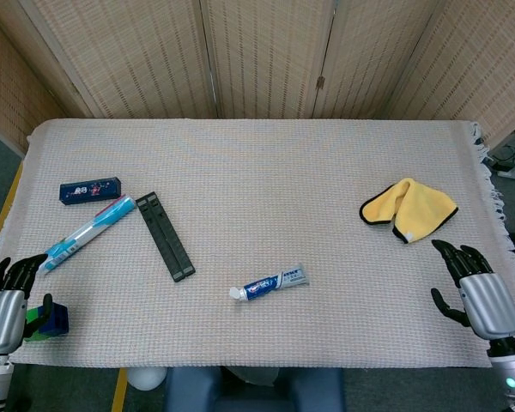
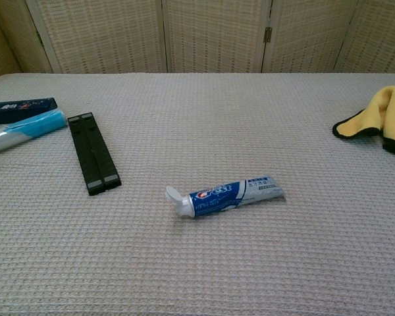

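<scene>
Both hands hover empty with fingers spread, the right hand (image 1: pixel 479 296) near the yellow cloth (image 1: pixel 409 209) at the table's right edge, the left hand (image 1: pixel 4 302) beside a blue-green block (image 1: pixel 47 320), which a careless sweep could knock off.

One toothpaste tube (image 1: pixel 269 281), one cloth (image 1: pixel 409 209)

Both views are evenly and brightly lit by soft, diffuse light from overhead. Shadows are faint: a thin one hugs the toothpaste tube (image 2: pixel 227 195) and the black clip (image 2: pixel 94 153). No glare shows. Focus is sharp across the woven tablecloth (image 1: pixel 266 163), with slight wide-angle bending toward the edges of the head view.
</scene>
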Action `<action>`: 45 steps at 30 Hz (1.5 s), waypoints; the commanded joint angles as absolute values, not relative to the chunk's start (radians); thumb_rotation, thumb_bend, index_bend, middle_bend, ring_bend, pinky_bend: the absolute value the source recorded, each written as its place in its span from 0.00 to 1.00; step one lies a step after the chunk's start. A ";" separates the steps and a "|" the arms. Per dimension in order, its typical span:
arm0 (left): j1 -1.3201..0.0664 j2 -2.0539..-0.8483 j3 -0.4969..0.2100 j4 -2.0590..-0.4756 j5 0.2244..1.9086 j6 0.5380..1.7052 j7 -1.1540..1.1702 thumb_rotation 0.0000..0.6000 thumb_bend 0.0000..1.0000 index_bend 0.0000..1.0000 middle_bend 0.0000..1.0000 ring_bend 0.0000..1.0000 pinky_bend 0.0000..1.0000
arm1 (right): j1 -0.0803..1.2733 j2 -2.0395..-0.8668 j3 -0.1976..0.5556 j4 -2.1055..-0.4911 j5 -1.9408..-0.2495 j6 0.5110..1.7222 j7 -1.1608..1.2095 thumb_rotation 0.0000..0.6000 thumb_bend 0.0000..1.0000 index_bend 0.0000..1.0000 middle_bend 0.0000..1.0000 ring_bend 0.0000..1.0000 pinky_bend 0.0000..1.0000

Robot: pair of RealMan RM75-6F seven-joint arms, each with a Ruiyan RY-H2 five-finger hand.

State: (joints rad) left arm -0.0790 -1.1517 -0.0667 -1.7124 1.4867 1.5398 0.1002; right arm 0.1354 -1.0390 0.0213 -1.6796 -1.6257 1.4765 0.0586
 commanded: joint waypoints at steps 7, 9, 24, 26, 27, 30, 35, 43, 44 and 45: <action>-0.070 -1.137 -0.056 -1.729 1.508 1.552 0.096 1.00 0.60 0.15 0.18 0.15 0.00 | 0.325 -1.108 0.055 -1.793 -1.627 1.189 -0.136 1.00 0.48 0.06 0.14 0.20 0.13; -0.068 -1.132 -0.054 -1.731 1.510 1.551 0.097 1.00 0.60 0.15 0.18 0.15 0.00 | 0.381 -1.143 0.076 -1.812 -1.594 1.107 -0.203 1.00 0.48 0.06 0.13 0.19 0.13; -0.046 -1.108 -0.052 -1.737 1.498 1.568 0.080 1.00 0.60 0.16 0.18 0.15 0.00 | 0.678 -1.483 0.168 -1.691 -1.273 0.801 -0.534 1.00 0.48 0.08 0.16 0.21 0.13; -0.044 -1.108 -0.054 -1.736 1.493 1.570 0.074 1.00 0.60 0.16 0.18 0.15 0.00 | 0.701 -1.520 0.168 -1.662 -1.225 0.794 -0.574 1.00 0.48 0.11 0.17 0.22 0.13; -0.043 -1.108 -0.054 -1.734 1.492 1.569 0.073 1.00 0.60 0.16 0.18 0.15 0.00 | 0.709 -1.532 0.167 -1.653 -1.206 0.791 -0.586 1.00 0.48 0.11 0.18 0.22 0.13; -0.043 -1.108 -0.052 -1.730 1.490 1.566 0.072 1.00 0.60 0.17 0.18 0.15 0.00 | 0.735 -1.565 0.159 -1.627 -1.163 0.785 -0.619 1.00 0.48 0.14 0.19 0.22 0.13; -0.046 -1.112 -0.052 -1.729 1.489 1.556 0.075 1.00 0.60 0.17 0.18 0.15 0.00 | 0.768 -1.608 0.144 -1.577 -1.133 0.788 -0.650 1.00 0.48 0.22 0.24 0.27 0.17; -0.045 -1.118 -0.056 -1.718 1.484 1.555 0.069 1.00 0.60 0.17 0.18 0.15 0.00 | 0.802 -1.643 0.121 -1.539 -1.092 0.801 -0.677 1.00 0.48 0.29 0.27 0.31 0.19; -0.045 -1.119 -0.056 -1.716 1.483 1.555 0.068 1.00 0.60 0.17 0.18 0.15 0.00 | 0.803 -1.645 0.119 -1.537 -1.090 0.804 -0.677 1.00 0.48 0.30 0.28 0.32 0.20; -0.044 -1.120 -0.056 -1.714 1.481 1.555 0.066 1.00 0.60 0.17 0.18 0.15 0.00 | 0.805 -1.648 0.116 -1.533 -1.087 0.808 -0.675 1.00 0.48 0.31 0.29 0.33 0.20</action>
State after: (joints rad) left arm -0.0445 -1.1193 -0.0559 -1.7141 1.4816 1.5547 0.0659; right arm 0.8034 -1.6454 0.1182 -1.5356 -1.0895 0.8058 -0.6758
